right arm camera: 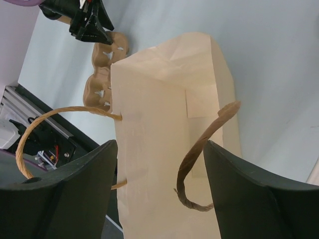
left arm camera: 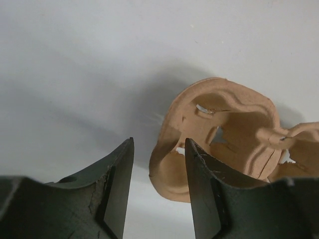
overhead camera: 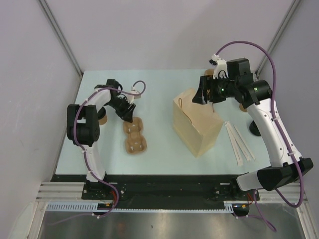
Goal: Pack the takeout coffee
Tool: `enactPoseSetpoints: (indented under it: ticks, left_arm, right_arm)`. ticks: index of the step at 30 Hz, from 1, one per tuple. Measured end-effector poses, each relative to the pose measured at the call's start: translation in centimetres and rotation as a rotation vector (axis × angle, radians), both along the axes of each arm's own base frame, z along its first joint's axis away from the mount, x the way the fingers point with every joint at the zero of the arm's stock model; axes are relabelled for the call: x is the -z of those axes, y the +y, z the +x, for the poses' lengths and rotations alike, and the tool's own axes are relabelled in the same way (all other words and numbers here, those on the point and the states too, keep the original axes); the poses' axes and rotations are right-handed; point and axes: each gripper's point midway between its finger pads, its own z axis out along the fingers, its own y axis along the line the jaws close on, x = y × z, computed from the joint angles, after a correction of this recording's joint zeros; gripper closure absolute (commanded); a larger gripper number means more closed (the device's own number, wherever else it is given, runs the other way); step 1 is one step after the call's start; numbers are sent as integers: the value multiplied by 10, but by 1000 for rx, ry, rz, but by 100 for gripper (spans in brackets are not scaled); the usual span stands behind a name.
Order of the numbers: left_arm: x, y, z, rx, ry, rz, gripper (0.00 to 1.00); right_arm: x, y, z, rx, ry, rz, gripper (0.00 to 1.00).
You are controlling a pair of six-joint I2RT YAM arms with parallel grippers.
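A small brown paper cup, the takeout coffee (overhead camera: 102, 118), shows only in part behind my left arm. My left gripper (overhead camera: 128, 118) hangs over the far end of a brown pulp cup carrier (overhead camera: 134, 135). In the left wrist view that gripper (left arm camera: 159, 142) is open, gripping nothing, with the carrier's (left arm camera: 224, 129) rim just beyond its right finger. My right gripper (overhead camera: 205, 99) hovers over the back of the tan paper bag (overhead camera: 197, 122). The right wrist view shows it (right arm camera: 159, 144) open above the bag (right arm camera: 159, 99), with a twisted handle (right arm camera: 204, 149) curling between the fingers, untouched.
Long white wrapped straws (overhead camera: 239, 142) lie right of the bag. A brown rounded thing (overhead camera: 242, 106) is half hidden behind the right arm. Grey walls close the table's back and sides. The carrier (right arm camera: 102, 55) and left gripper (right arm camera: 89, 22) appear beyond the bag.
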Motion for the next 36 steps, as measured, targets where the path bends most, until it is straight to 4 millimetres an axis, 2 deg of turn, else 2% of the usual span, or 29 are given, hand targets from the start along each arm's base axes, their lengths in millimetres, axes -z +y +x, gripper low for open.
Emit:
enactPoseSetpoints:
  ticks: [4, 8, 12, 15, 16, 19, 21, 26, 28, 36]
  left_arm:
    - [10, 0, -8, 60, 17, 42, 53]
    - [11, 3, -9, 86, 18, 62, 51]
    - [8, 6, -8, 105, 10, 76, 54]
    - [6, 7, -7, 117, 4, 77, 63]
    - [5, 7, -8, 122, 4, 78, 70]
    - [3, 8, -8, 132, 5, 79, 76]
    - [2, 8, -7, 139, -2, 80, 76]
    - [3, 8, -7, 154, -4, 82, 68]
    - [3, 9, -8, 157, -2, 84, 68]
    - [5, 12, -8, 175, -9, 100, 90]
  right_arm:
    - [4, -1, -2, -1, 12, -8, 23]
    - [8, -2, -4, -6, 22, -19, 22]
    - [12, -4, -5, -14, 24, -30, 22]
    - [18, -6, -8, -16, 35, -42, 22]
    - [20, -6, -9, -16, 39, -45, 22]
    - [26, -8, -10, -19, 49, -56, 21]
    - [29, -9, -11, -20, 51, -64, 21]
    - [38, -10, -11, -25, 61, -83, 21]
    - [42, -11, -12, -31, 67, -93, 21]
    - [58, -13, -15, -46, 89, -125, 21]
